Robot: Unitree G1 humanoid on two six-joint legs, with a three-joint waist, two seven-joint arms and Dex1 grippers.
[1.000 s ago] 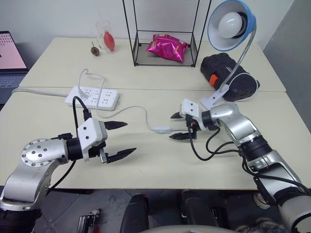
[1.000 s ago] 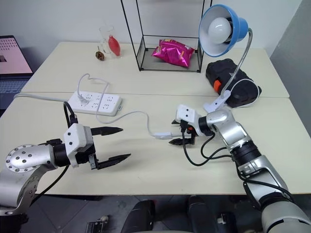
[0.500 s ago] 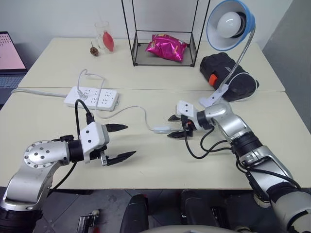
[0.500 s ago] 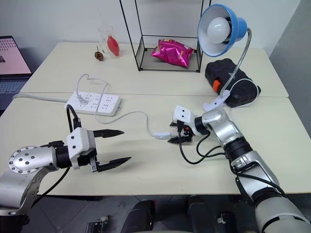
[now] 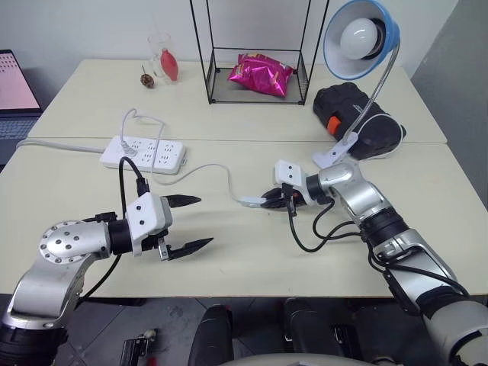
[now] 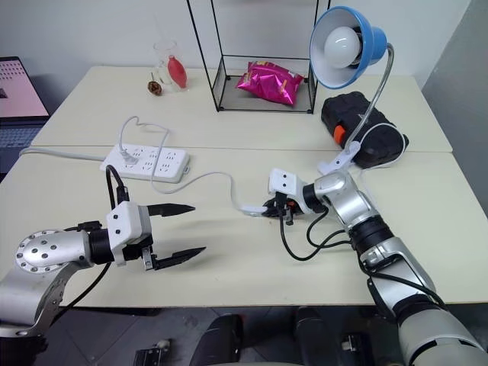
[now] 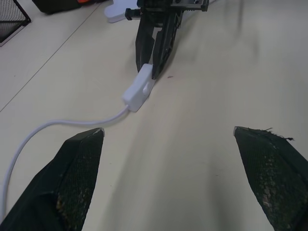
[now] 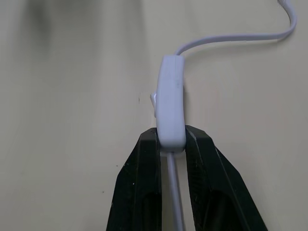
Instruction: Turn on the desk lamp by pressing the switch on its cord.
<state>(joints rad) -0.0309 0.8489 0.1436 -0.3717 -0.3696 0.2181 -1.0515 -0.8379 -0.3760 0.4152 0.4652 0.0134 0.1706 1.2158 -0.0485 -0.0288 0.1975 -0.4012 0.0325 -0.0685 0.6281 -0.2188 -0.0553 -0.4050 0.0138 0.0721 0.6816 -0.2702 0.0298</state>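
Counting up now: one desk lamp, one switch on one cord, one power strip, one wire rack holding one pink packet, one black bag, two grippers showing.

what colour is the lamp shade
Blue outside, white inside around the bulb; the desk lamp shows best in the right eye view.

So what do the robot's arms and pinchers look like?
Both arms are shiny silver metal with rounded joints and black bands. The left gripper and right gripper each have a white boxy block at the wrist and two pointed black fingers with rough, grainy pads. Black cables loop beside both wrists.
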